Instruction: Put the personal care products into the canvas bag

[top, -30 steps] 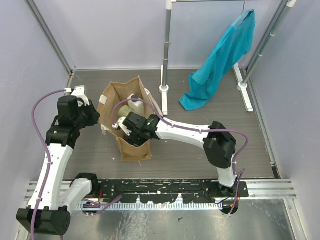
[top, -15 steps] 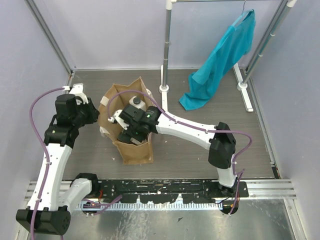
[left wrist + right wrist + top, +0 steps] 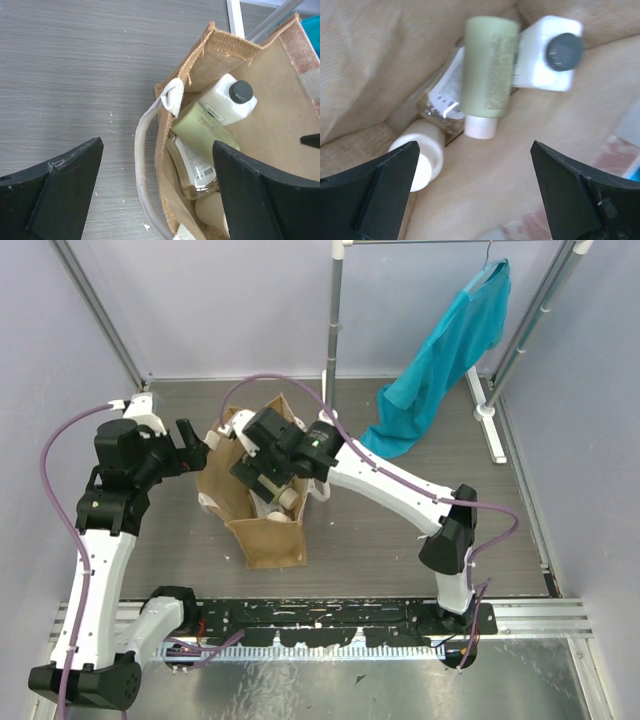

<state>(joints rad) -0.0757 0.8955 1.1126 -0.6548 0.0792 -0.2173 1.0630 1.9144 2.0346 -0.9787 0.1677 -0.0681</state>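
Down front runs the metal rail (image 3: 330, 625), then the grey wood-grain desk (image 3: 380, 540). Mid-desk stands the brown canvas bag (image 3: 270, 545), upright, mouth open. The left hand (image 3: 192, 445) sits just beside its left rim, spread wide, holding nothing. The right hand (image 3: 272, 492) hangs over the mouth, also spread and empty, and its arm blocks much of the bag from above. Inside lie all four: the green bottle (image 3: 487, 75) across what looks like the clear bottle (image 3: 442, 100), the white bottle (image 3: 545, 55) with its dark cap, and the cream bottle (image 3: 420, 155). Beyond are a rack pole (image 3: 330, 340), a hanging teal cloth (image 3: 440, 360) and lilac walls (image 3: 230, 310).
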